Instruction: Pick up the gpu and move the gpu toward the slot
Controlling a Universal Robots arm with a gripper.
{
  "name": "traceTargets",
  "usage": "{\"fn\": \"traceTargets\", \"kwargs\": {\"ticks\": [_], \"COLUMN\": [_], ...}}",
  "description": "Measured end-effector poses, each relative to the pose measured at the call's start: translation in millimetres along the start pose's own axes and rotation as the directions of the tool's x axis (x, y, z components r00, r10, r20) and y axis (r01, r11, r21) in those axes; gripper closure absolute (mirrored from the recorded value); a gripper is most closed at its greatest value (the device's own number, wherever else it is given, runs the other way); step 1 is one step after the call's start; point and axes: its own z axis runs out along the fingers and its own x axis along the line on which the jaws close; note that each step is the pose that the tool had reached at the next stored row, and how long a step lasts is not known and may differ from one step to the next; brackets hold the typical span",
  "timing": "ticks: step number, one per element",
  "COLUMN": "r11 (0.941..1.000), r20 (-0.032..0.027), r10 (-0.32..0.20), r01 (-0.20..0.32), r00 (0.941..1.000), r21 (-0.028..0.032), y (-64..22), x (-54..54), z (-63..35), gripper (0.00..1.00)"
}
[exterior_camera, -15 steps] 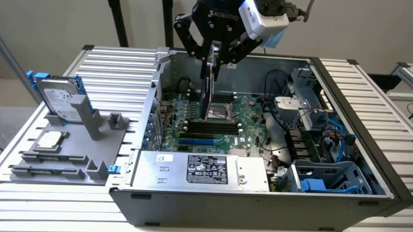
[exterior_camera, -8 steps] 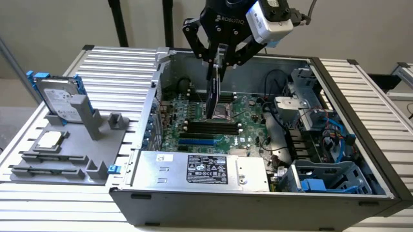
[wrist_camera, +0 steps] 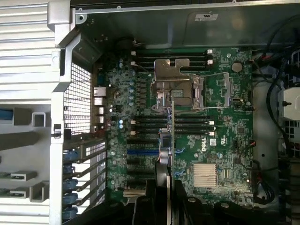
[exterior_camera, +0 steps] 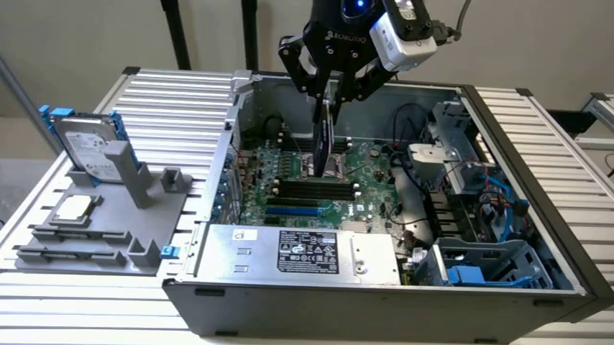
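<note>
A: Where's the tool?

B: In the exterior view the tool point(exterior_camera: 329, 93) hangs at 12 o'clock over the open case point(exterior_camera: 537, 287), clenched on the gpu point(exterior_camera: 323, 140).

A: So the gpu is off the desk?

B: Yes. It hangs edge-on and upright from the fingers point(exterior_camera: 305, 79), its lower end close over the motherboard point(exterior_camera: 355, 201); whether it touches, I cannot tell. In the wrist view the gpu point(wrist_camera: 169, 140) is a thin strip running from the tool point(wrist_camera: 161, 206) at 6 o'clock up toward the middle of the picture.

A: What lies under it?

B: The black slots point(wrist_camera: 187, 125) and, at 9 o'clock from its base, a blue slot point(wrist_camera: 140, 152). Its far tip sits beside the silver socket point(wrist_camera: 176, 86).

A: And outside the case?

B: In the exterior view, at 9 o'clock, a grey fixture point(exterior_camera: 106, 223) stands on the slatted desk point(exterior_camera: 182, 108). A hard drive point(exterior_camera: 88, 151) with blue rails stands upright in it, and a small square chip point(exterior_camera: 77, 208) lies flat at 6 o'clock from the drive. Both are well apart from the tool.

A: Anything else in the case?

B: A silver power supply point(exterior_camera: 298, 251) along the near wall, at 6 o'clock from the gpu.
</note>
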Motion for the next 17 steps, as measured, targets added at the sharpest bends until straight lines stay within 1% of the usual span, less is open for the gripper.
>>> {"fn": "traceTargets", "kwargs": {"ticks": [5, 7, 10, 11, 17], "r11": [0.9999, 0.9999, 0.9997, 0.9997, 0.9997], "r20": [0.0123, 0.0183, 0.0291, 0.0304, 0.0304], "r10": [-0.011, -0.016, -0.024, -0.025, -0.025], "r01": [0.011, 0.016, 0.024, 0.025, 0.025], "r00": [0.9999, 0.9997, 0.9993, 0.9992, 0.9992], "r21": [0.0010, 0.0012, 0.0015, 0.0020, 0.0012], "y": [4.0, 5.2, 5.9, 5.9, 5.9], "x": [-3.4, -4.8, -6.8, -6.9, -7.1], "z": [6.0, 8.4, 10.5, 10.5, 10.5], "gripper": [0.73, 0.73, 0.73, 0.73, 0.73]}}
